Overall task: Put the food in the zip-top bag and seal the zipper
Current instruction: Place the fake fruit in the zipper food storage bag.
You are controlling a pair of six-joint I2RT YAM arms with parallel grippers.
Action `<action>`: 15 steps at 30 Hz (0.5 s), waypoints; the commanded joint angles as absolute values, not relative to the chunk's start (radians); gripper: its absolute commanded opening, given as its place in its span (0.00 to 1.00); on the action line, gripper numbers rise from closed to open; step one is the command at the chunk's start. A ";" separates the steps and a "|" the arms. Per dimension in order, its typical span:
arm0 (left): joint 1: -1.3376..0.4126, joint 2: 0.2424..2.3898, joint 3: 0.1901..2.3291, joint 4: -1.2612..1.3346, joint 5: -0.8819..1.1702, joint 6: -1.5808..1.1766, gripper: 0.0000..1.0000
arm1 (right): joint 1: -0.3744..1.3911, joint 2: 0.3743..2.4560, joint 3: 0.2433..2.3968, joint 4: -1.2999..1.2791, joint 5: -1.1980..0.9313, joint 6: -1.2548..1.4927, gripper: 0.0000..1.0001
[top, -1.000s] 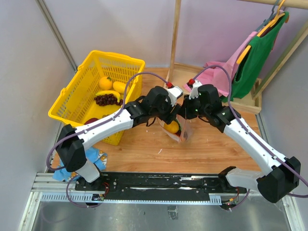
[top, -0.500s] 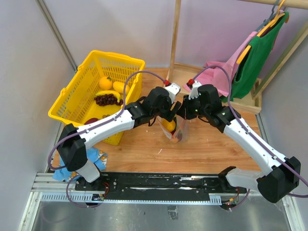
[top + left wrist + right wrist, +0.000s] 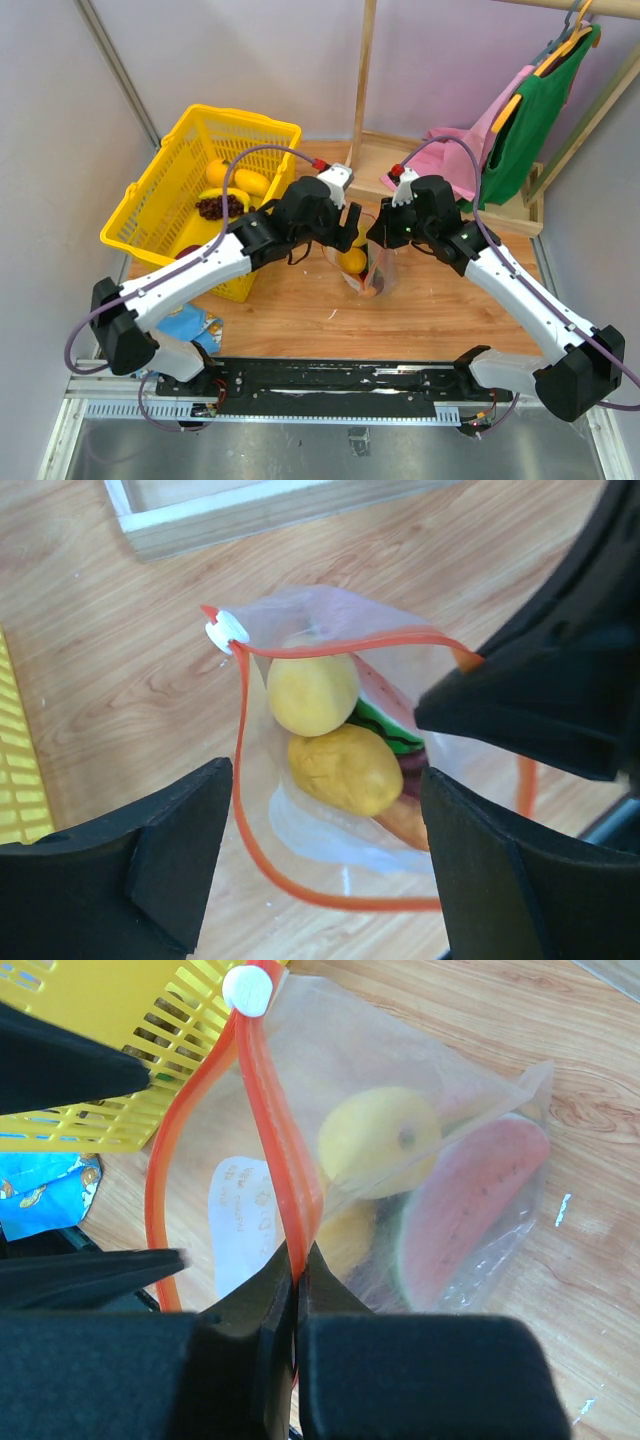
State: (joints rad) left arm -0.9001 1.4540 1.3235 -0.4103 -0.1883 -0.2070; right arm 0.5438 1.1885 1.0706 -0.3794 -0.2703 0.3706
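Right now the zip-top bag [image 3: 365, 270] is standing on the wooden table [image 3: 300, 310] between the arms, mouth gaping, holding two yellow fruits [image 3: 312, 693] and a watermelon wedge [image 3: 470, 1205]. The right gripper [image 3: 298, 1260] is pinching the red zipper [image 3: 330, 650], fingers closed tight on it. The left gripper [image 3: 330, 840] is hovering over the mouth, fingers spread wide, gripping nothing. A yellow basket [image 3: 160, 215] is sitting to the left.

Wood table [image 3: 290, 312] w/ pale walls [image 3: 200, 50], rack [image 3: 366, 60]

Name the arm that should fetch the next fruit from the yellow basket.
Left. The left end effector is open and empty, on the basket side. The right end effector is shut on the zipper, holding the bag.
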 commanded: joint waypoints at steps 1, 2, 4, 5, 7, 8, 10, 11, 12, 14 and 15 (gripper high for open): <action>-0.908 1.352 1.325 -0.475 -0.191 -0.350 0.80 | 0.549 1.178 1.083 -0.352 -0.288 0.385 0.02; -0.908 1.342 1.318 -0.496 -0.211 -0.383 0.80 | 0.549 1.178 1.083 -0.352 -0.288 0.386 0.02; -0.908 1.333 1.312 -0.551 -0.249 -0.461 0.79 | 0.549 1.180 1.082 -0.350 -0.289 0.387 0.02; -0.908 1.332 1.307 -0.573 -0.262 -0.490 0.78 | 0.549 1.180 1.082 -0.350 -0.291 0.388 0.02; -0.908 1.335 1.289 -0.605 -0.271 -0.540 0.76 | 0.549 1.181 1.081 -0.349 -0.294 0.391 0.02; -0.908 1.338 1.278 -0.613 -0.270 -0.562 0.75 | 0.549 1.181 1.080 -0.348 -0.295 0.391 0.02; -0.908 1.346 1.251 -0.614 -0.262 -0.590 0.73 | 0.549 1.181 1.078 -0.347 -0.300 0.394 0.02; -0.908 1.352 1.241 -0.614 -0.260 -0.599 0.72 | 0.548 1.181 1.076 -0.346 -0.301 0.394 0.02; -0.908 1.360 1.234 -0.613 -0.262 -0.605 0.71 | 0.549 1.181 1.075 -0.347 -0.303 0.395 0.02; -0.907 1.373 1.216 -0.609 -0.269 -0.614 0.68 | 0.549 1.179 1.074 -0.346 -0.305 0.396 0.02; -0.908 1.380 1.208 -0.604 -0.271 -0.619 0.66 | 0.549 1.177 1.072 -0.347 -0.306 0.396 0.02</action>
State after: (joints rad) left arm -0.9001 1.3560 1.2346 -0.5877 -0.2432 -0.5522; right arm 0.5438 1.1889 1.0706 -0.3790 -0.2840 0.3820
